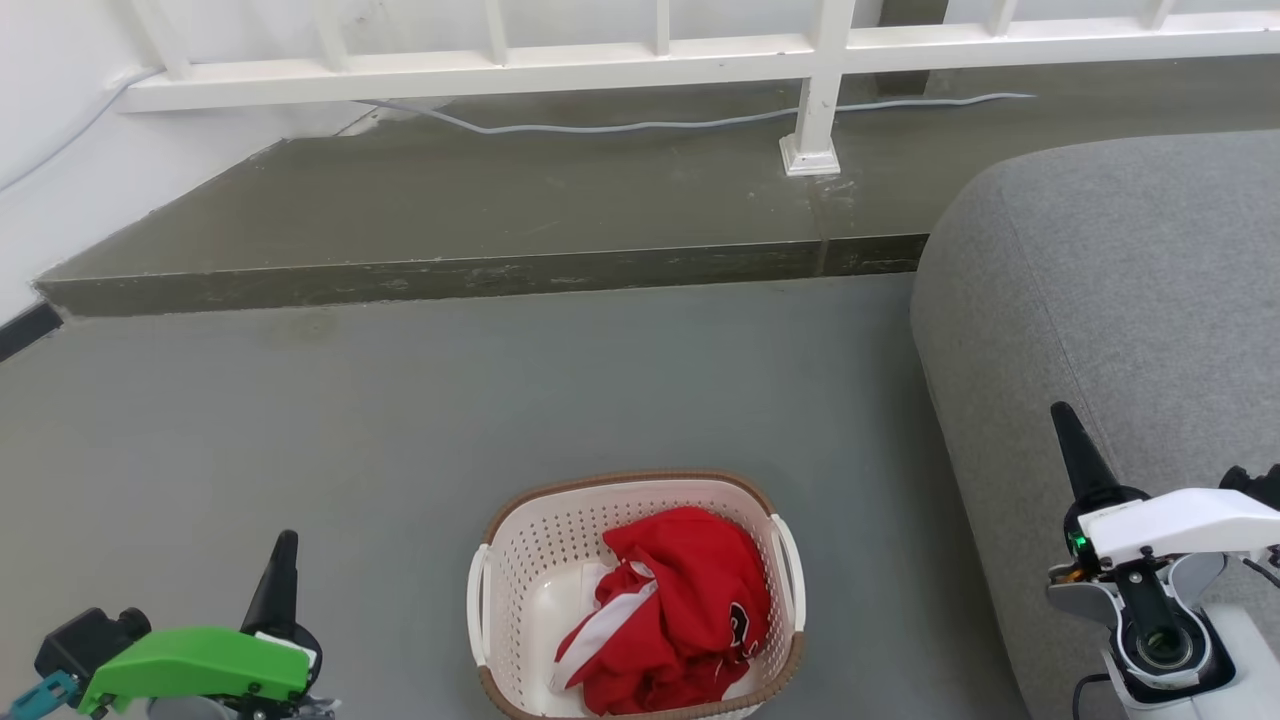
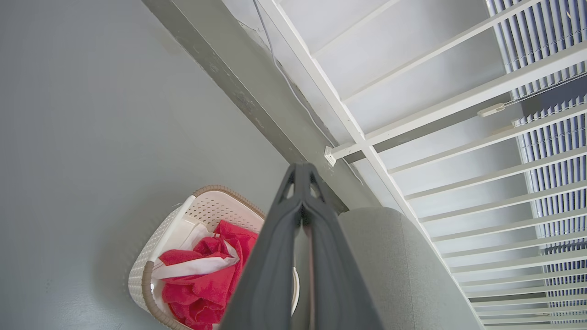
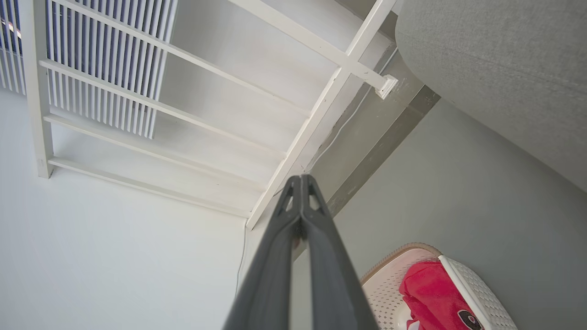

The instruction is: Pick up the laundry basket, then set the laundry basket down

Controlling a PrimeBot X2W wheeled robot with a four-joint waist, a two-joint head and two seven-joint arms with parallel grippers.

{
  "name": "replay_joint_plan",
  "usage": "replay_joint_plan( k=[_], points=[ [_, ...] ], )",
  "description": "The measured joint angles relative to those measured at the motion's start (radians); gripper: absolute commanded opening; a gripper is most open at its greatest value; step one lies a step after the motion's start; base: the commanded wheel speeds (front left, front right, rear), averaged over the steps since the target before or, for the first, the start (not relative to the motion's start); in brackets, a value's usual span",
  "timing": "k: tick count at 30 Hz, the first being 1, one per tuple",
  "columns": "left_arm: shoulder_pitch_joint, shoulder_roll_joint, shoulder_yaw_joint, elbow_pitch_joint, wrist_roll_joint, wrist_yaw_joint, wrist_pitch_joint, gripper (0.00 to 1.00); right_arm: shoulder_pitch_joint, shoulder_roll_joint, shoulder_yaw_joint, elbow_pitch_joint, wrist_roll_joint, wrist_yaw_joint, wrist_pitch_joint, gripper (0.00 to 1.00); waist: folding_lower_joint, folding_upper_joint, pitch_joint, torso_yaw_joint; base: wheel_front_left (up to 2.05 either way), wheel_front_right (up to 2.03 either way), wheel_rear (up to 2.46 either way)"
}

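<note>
The laundry basket (image 1: 520,560) is cream-white with perforated sides, a brown rim and white side handles. It stands on the grey floor at the bottom centre of the head view, with red and white clothing (image 1: 680,610) inside. My left gripper (image 1: 283,560) is shut and empty at the lower left, well apart from the basket. My right gripper (image 1: 1065,430) is shut and empty at the lower right, in front of the sofa. The basket (image 2: 183,220) lies to the right of the left gripper (image 2: 301,172). In the right wrist view the basket (image 3: 394,284) sits lower right of the right gripper (image 3: 301,181).
A grey sofa (image 1: 1120,300) fills the right side, close to the basket. A raised concrete step (image 1: 450,270) runs across behind, with a white railing (image 1: 820,90) and a loose cable (image 1: 620,125) on it. Open floor lies left of the basket.
</note>
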Motion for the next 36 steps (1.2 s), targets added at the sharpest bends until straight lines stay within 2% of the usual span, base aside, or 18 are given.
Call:
replay_joint_plan(
  k=[36],
  points=[
    [-0.075, -0.027, 0.094, 0.075, -0.456, -0.096, 0.090, 0.00, -0.005, 0.084, -0.175, 0.040, 0.414, 0.088, 0.101, 0.00, 0.0000, 0.0000, -0.012, 0.031, 0.00, 0.00, 0.00]
  ],
)
